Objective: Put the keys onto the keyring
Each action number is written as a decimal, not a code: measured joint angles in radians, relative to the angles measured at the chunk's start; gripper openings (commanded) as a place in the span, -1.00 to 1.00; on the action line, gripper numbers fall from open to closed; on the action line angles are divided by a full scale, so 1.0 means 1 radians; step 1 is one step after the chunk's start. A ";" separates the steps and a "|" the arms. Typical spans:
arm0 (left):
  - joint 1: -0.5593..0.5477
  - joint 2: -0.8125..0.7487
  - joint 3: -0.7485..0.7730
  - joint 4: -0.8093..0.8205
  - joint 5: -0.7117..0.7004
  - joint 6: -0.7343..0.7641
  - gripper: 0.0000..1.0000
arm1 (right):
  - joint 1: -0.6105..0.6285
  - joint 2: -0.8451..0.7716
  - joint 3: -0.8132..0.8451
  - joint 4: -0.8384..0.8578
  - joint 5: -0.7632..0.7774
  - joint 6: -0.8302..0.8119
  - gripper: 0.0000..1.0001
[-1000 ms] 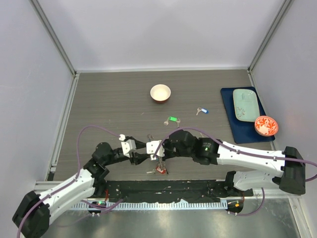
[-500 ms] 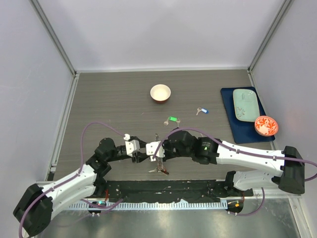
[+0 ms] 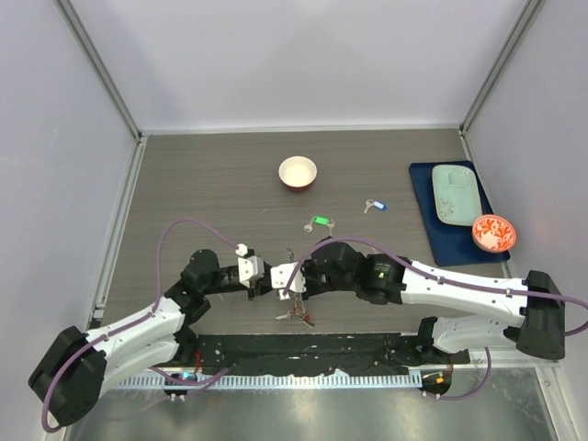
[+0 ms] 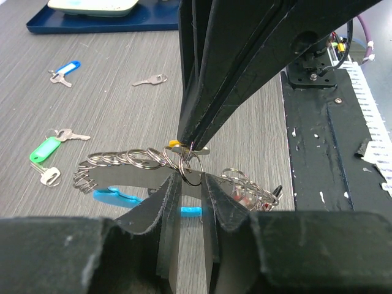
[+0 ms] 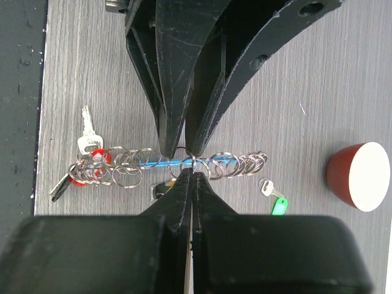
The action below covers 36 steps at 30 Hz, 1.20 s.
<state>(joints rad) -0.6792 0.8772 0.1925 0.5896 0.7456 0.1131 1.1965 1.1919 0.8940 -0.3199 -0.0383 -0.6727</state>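
Observation:
The keyring point(image 5: 229, 164) is a strand of linked silver rings with a blue tag point(image 4: 116, 197), hanging well above the table. My right gripper point(image 5: 193, 174) is shut on one of its rings, with a yellow-tagged key point(image 4: 176, 145) at its tips. My left gripper point(image 4: 191, 179) faces it tip to tip, jaws a narrow gap apart with a ring between them. A red-tagged key point(image 5: 93, 164) and other keys hang at one end. A green-tagged key point(image 3: 319, 221), a blue-tagged key point(image 3: 373, 205) and a plain key point(image 4: 150, 80) lie on the table.
A small white bowl point(image 3: 298, 172) stands at mid-back. A blue tray point(image 3: 441, 234) at the right holds a pale green plate point(image 3: 457, 193) and a red patterned bowl point(image 3: 494, 233). The black base rail point(image 3: 303, 354) runs along the near edge.
My left gripper has moved right, up to the right gripper's tips. The right gripper has barely moved. The hanging key cluster shifted slightly.

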 measured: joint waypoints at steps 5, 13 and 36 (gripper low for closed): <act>0.000 0.013 0.000 0.018 0.010 -0.009 -0.53 | 0.000 0.004 0.000 0.000 -0.003 0.000 -0.99; 0.003 0.034 0.001 0.049 0.018 -0.039 -1.00 | 0.000 0.011 0.000 -0.004 -0.014 0.001 -0.99; -0.004 -0.189 -0.051 0.059 -0.123 -0.185 -1.00 | 0.008 -0.096 -0.084 0.103 0.037 0.085 -0.99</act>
<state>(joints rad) -0.6830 0.6884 0.1417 0.6483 0.6228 -0.0723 1.2049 1.0962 0.8101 -0.2165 -0.0017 -0.5877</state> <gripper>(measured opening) 0.011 0.030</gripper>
